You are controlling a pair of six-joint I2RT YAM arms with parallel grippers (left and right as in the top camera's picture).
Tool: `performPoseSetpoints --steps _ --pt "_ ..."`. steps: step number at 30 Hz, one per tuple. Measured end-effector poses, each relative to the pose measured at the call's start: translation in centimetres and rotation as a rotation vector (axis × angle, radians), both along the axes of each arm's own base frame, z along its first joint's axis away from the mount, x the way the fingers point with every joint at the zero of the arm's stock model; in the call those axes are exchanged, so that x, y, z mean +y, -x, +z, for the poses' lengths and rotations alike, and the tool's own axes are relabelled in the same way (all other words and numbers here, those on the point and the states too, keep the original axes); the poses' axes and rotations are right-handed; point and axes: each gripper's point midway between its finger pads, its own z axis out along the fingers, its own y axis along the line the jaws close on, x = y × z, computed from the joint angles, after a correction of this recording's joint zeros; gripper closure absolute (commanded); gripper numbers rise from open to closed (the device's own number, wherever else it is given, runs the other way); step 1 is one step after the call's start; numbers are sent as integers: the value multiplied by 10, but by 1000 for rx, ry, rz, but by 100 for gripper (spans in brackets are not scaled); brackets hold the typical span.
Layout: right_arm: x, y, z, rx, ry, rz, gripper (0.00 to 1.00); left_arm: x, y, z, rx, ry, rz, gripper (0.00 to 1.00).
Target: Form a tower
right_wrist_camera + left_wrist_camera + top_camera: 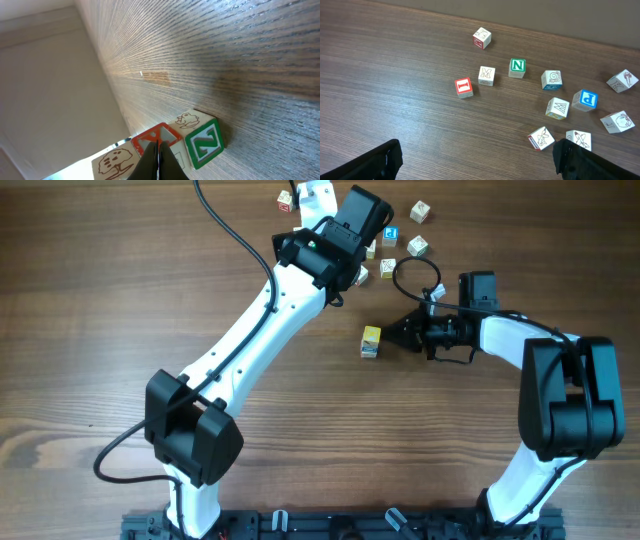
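While loose cubes [486, 75] lie apart, right pincer [393, 335] adjoins the tower [371, 340].

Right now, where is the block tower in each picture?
Overhead: the tower stands right of centre, just left of the right gripper.
Left wrist: not in it; only loose cubes show.
Right wrist: the tower is at the bottom edge, just past the shut right gripper.
Shared landmark: the right gripper's tip, next to the tower in both views that show it.

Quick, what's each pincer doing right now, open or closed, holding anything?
Left pincer: open, holding nothing.
Right pincer: closed, nothing gripped, tips by the tower.
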Motion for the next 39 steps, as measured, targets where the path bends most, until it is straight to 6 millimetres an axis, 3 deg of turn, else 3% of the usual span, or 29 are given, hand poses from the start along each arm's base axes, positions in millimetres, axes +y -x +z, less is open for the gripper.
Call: performPoseSetpoints --steps 39 --pt "0 1 0 99 -20 -50 96 0 0 0 0 0 0 1"
